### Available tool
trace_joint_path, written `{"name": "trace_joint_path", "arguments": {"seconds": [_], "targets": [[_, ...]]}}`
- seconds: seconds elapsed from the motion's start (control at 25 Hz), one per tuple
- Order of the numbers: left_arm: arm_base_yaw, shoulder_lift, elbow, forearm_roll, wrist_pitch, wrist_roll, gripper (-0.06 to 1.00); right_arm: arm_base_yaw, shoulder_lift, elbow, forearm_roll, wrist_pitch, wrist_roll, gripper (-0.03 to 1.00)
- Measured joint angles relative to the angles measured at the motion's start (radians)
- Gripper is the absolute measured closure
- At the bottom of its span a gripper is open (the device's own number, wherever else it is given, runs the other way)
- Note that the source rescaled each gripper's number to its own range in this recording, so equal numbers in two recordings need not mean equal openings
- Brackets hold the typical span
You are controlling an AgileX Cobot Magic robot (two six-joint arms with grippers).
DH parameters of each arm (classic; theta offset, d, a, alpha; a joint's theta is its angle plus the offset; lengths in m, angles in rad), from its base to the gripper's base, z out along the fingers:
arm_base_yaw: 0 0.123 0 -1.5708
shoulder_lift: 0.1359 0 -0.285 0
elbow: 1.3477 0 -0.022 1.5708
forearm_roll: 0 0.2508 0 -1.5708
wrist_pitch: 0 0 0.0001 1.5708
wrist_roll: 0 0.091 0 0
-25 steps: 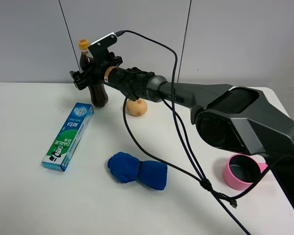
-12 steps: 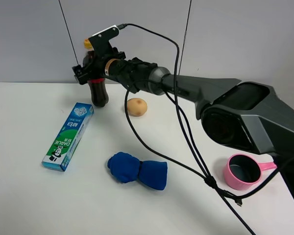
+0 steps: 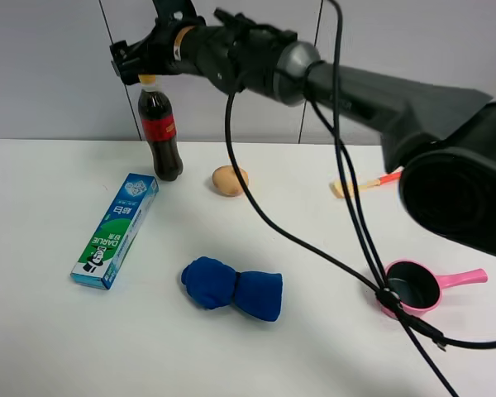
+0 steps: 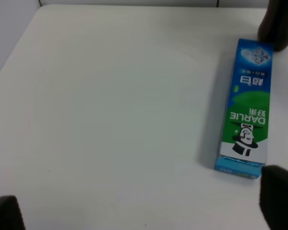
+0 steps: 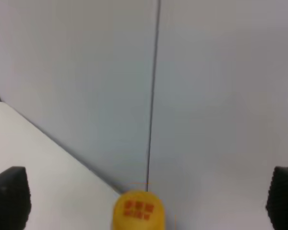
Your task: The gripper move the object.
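The cola bottle (image 3: 159, 136), dark with a red label and a yellow cap, stands upright at the back left of the white table (image 3: 50, 331). My right gripper (image 3: 135, 64) hangs just above the cap, open and holding nothing. In the right wrist view the yellow cap (image 5: 138, 211) sits low between the two spread fingertips (image 5: 9, 199); the right gripper (image 5: 146, 196) is empty. The left gripper (image 4: 141, 206) is open over bare table. The bottle's dark base (image 4: 278, 24) shows at a corner of the left wrist view.
A green-blue toothpaste box (image 3: 116, 229) lies in front of the bottle and shows in the left wrist view (image 4: 247, 129). A brown potato-like lump (image 3: 229, 179), a blue cloth (image 3: 231, 288), a pink cup (image 3: 413, 287) and an orange-handled tool (image 3: 364, 184) lie around. Black cables (image 3: 314, 240) hang across.
My right gripper was around the bottle's upper part; it has let go and risen above the cap. The bottle stays standing in place.
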Motion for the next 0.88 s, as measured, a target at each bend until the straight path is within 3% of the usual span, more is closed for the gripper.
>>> {"name": "trace_joint_path", "arguments": {"seconds": [0.2,0.4,0.56,0.64,0.88], "targets": [[0.0,0.0,0.0,0.0,0.0,0.0,-0.06,0.011,-0.198,-0.001,0.161,0.359,-0.08,-0.03],[0.0,0.0,0.0,0.0,0.0,0.0,-0.06,0.011,-0.338,-0.002,0.349,0.725,-0.31,-0.03],[0.0,0.0,0.0,0.0,0.0,0.0,-0.06,0.011,-0.398,-0.002,0.388,0.979,-0.386,-0.03],[0.0,0.0,0.0,0.0,0.0,0.0,-0.06,0.011,-0.418,0.0,0.375,1.026,-0.385,-0.03],[0.0,0.0,0.0,0.0,0.0,0.0,-0.06,0.009,-0.542,0.139,0.309,1.041,-0.334,-0.03]]}}
